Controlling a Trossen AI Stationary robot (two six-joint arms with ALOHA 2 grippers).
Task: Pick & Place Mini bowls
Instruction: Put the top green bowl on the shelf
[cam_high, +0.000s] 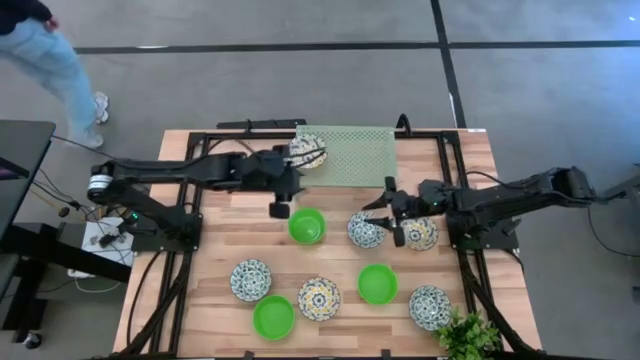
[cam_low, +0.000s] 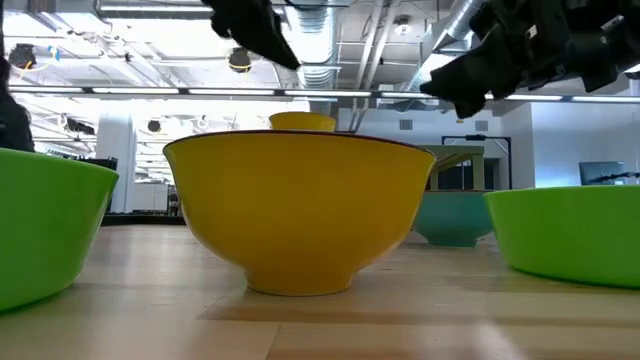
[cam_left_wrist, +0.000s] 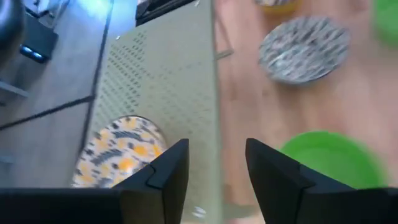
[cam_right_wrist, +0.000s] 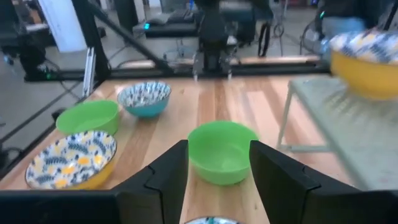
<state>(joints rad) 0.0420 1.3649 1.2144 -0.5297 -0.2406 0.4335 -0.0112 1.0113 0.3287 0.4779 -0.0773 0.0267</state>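
Several mini bowls stand on their bases on the wooden table: plain green ones (cam_high: 306, 225) (cam_high: 377, 283) (cam_high: 273, 316) and patterned ones (cam_high: 366, 230) (cam_high: 250, 280) (cam_high: 319, 298). One yellow-patterned bowl (cam_high: 307, 150) (cam_left_wrist: 118, 155) sits on the left end of a pale green perforated rack (cam_high: 350, 160). My left gripper (cam_high: 293, 185) (cam_left_wrist: 216, 174) is open and empty just beside that bowl, at the rack's edge. My right gripper (cam_high: 390, 210) (cam_right_wrist: 217, 180) is open and empty above the table's middle. It points left at a green bowl (cam_right_wrist: 221, 149).
Two more patterned bowls (cam_high: 418, 233) (cam_high: 429, 307) lie right of centre, and a leafy plant (cam_high: 465, 335) stands at the near right corner. The rack stands on legs (cam_right_wrist: 286, 124). A person (cam_high: 50, 60) walks on the floor beyond the table's far left.
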